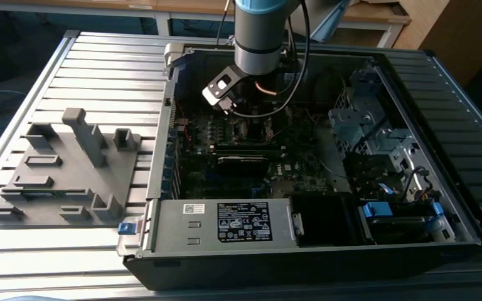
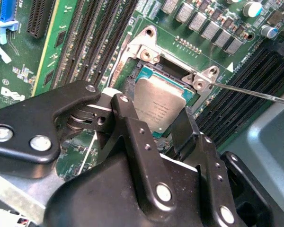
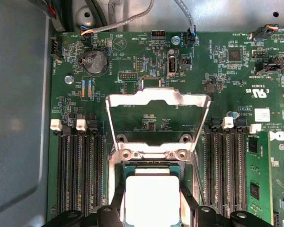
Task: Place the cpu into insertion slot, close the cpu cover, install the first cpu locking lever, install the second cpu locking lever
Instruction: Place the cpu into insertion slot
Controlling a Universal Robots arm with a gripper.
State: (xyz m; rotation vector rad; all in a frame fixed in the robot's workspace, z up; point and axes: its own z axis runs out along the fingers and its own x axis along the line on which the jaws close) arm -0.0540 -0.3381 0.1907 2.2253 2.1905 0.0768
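Note:
The cpu (image 3: 151, 198) is a silver-topped square chip with a green edge, lying at the insertion slot (image 2: 171, 64) between my two black fingers (image 2: 128, 127). My gripper (image 3: 152, 215) is shut on the cpu, with a finger against each of two opposite sides. In the second wrist view the cpu (image 2: 158, 101) lies level inside the slot's dark rim. The cpu cover (image 3: 157, 97), a silvery frame with a cut-out centre, stands swung up on its hinge beyond the slot. A thin locking lever (image 2: 255, 92) sticks out free beside the slot. In the exterior view my gripper (image 1: 226, 108) reaches down into the open computer case.
Long black memory slots (image 3: 78, 177) flank the socket on both sides (image 3: 225, 172). The case holds a power supply (image 1: 224, 222), a drive cage (image 1: 363, 125) and loose cables (image 3: 132, 19). A grey fixture block (image 1: 65, 169) stands on the slatted table at the exterior view's left.

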